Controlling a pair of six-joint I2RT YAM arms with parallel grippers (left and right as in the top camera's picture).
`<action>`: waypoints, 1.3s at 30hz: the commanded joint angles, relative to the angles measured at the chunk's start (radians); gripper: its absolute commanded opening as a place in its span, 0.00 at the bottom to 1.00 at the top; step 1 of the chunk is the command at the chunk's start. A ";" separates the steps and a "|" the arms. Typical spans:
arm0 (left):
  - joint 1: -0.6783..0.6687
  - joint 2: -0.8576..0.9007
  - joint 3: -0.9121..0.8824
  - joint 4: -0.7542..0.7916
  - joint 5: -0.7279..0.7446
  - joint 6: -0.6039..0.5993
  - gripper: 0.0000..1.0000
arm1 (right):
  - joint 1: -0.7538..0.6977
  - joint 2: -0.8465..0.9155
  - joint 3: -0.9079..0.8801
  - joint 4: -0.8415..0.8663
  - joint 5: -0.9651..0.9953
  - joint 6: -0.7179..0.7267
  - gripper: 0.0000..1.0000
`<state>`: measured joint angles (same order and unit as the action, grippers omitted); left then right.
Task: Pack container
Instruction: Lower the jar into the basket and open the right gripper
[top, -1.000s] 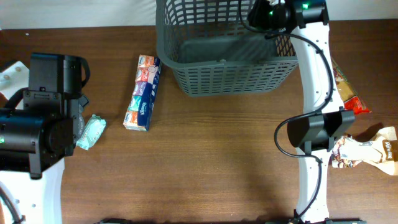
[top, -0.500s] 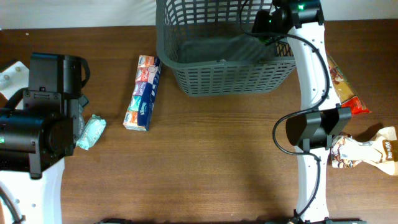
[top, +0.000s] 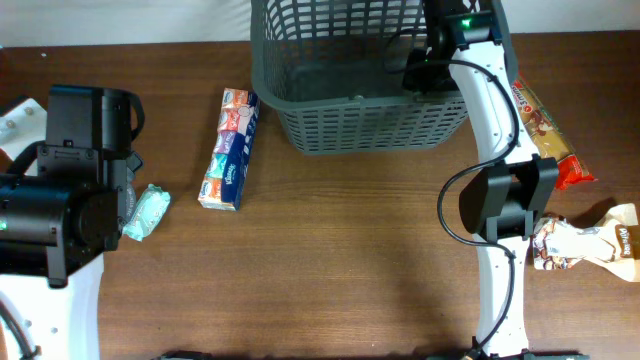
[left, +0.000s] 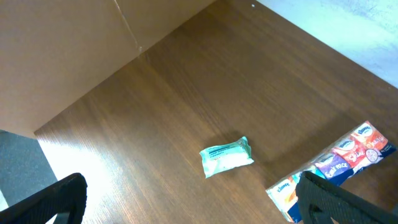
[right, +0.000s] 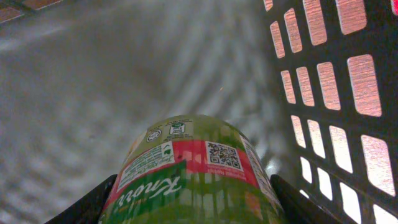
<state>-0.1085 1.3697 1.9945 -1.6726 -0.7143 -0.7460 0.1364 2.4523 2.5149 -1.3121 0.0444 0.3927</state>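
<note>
The container, a large dark grey slotted basket, stands at the back of the table in the overhead view. My right gripper reaches down inside it near its right wall. In the right wrist view, the right gripper is shut on a green and red Knorr can, just above the basket floor beside the lattice wall. My left gripper hangs open and empty over the table's left side, above a small teal wipes packet.
A long Kleenex tissue multipack lies left of the basket, with the teal packet further left. Snack packets and a beige bag lie at the right edge, beside the right arm.
The right gripper with the can has moved from the basket's back right rim towards the front and deeper inside. The left arm has not moved.
</note>
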 joint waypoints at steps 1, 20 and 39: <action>0.006 -0.010 0.010 -0.001 -0.007 -0.009 0.99 | 0.000 -0.005 -0.002 0.006 0.018 0.005 0.10; 0.006 -0.010 0.010 -0.001 -0.007 -0.010 0.99 | 0.001 -0.005 -0.002 0.002 0.009 0.006 0.36; 0.006 -0.010 0.010 -0.001 -0.007 -0.010 0.99 | 0.001 -0.005 -0.061 0.006 0.009 0.006 0.59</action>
<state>-0.1085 1.3697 1.9945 -1.6726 -0.7143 -0.7460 0.1364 2.4527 2.4527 -1.3094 0.0448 0.3931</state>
